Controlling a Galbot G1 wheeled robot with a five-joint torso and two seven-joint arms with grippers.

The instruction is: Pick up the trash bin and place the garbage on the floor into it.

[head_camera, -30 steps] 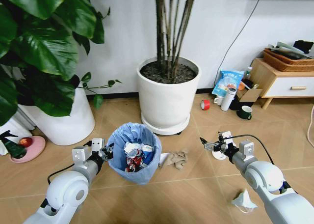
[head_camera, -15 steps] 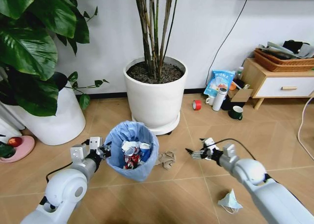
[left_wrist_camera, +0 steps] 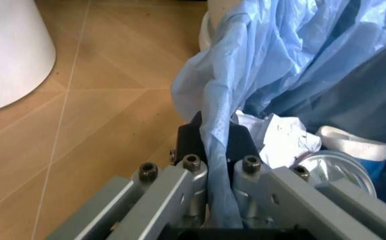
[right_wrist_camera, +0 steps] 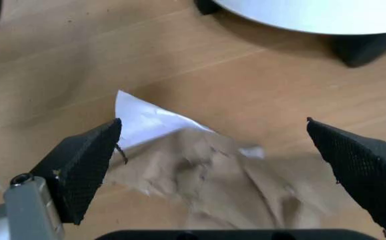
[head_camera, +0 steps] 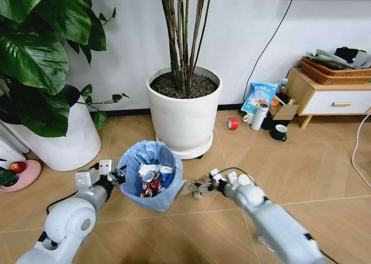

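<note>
The trash bin (head_camera: 149, 175) is held up off the floor (head_camera: 191, 229), its blue liner pinched in the closed left tool (head_camera: 119, 176). Beside it, crumpled brown paper (right_wrist_camera: 233, 180) is lying beneath the wide-open right tool (right_wrist_camera: 226, 155); lowering squarely before closing should catch the bulk.

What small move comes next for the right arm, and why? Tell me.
Probably lower the right end effector straight down and close on the crumpled brown paper. Its fingers stand wide open either side of the paper, which lies on the floor beside the bin. The left end effector grips the bin's bag.
</note>
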